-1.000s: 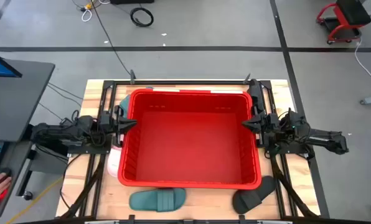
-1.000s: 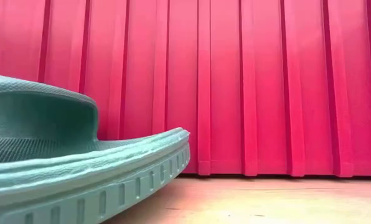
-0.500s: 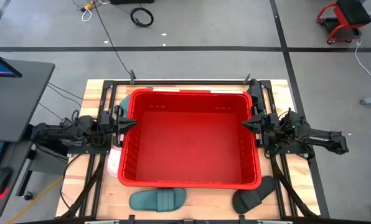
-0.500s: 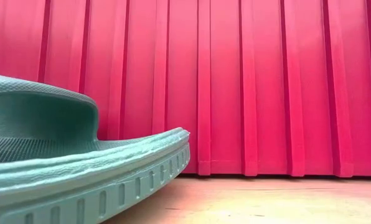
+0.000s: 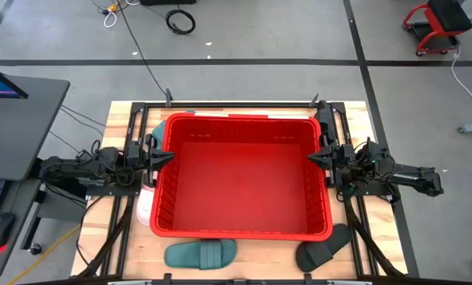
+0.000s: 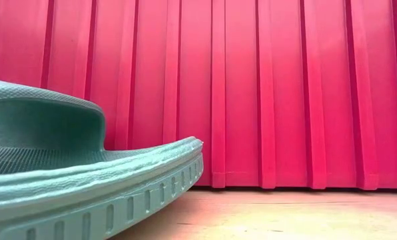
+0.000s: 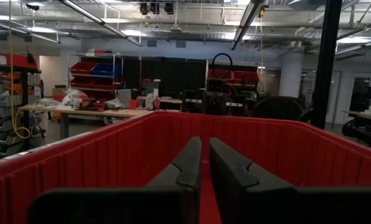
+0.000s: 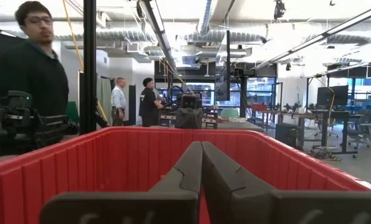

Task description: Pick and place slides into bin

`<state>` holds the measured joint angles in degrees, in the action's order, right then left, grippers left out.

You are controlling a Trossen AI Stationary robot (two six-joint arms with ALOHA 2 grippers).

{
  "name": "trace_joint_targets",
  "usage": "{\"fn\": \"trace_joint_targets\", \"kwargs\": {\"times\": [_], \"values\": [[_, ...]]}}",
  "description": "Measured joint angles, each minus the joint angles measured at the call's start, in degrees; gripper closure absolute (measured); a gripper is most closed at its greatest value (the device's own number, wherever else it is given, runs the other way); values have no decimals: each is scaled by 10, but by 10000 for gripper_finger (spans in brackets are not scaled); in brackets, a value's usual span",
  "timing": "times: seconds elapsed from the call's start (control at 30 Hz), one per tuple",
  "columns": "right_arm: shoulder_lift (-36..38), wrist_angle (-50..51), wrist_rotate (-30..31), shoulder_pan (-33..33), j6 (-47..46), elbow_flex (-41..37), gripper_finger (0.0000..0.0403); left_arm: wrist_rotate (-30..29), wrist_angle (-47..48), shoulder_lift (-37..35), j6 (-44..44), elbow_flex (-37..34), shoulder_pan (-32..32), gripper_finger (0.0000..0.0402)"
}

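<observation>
A large rectangular red plastic bin [image 5: 244, 176] with ribbed walls sits mid-table, nothing visible inside it. A dark teal-green rubber slide [image 5: 200, 253] and a black rubber slide [image 5: 324, 250] lie on the wooden table [image 5: 361, 119] just beside its near wall; a pale slide [image 5: 144, 205] peeks out at its left side. The left pincer [image 5: 166, 156] and right pincer [image 5: 314, 157] rest at opposite rims, fingers closed, holding nothing.
</observation>
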<state>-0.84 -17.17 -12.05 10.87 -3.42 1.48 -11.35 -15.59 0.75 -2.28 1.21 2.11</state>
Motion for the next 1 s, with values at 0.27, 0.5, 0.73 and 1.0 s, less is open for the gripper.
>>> {"fn": "trace_joint_targets", "kwargs": {"times": [0.27,0.5,0.73,1.0], "values": [[0,0,0,0,0,0,389,0,0,0,0,0,0,372],[0,0,0,0,0,0,389,0,0,0,0,0,0,361],[0,0,0,0,0,0,389,0,0,0,0,0,0,368],[0,0,0,0,0,0,389,0,0,0,0,0,0,371]]}}
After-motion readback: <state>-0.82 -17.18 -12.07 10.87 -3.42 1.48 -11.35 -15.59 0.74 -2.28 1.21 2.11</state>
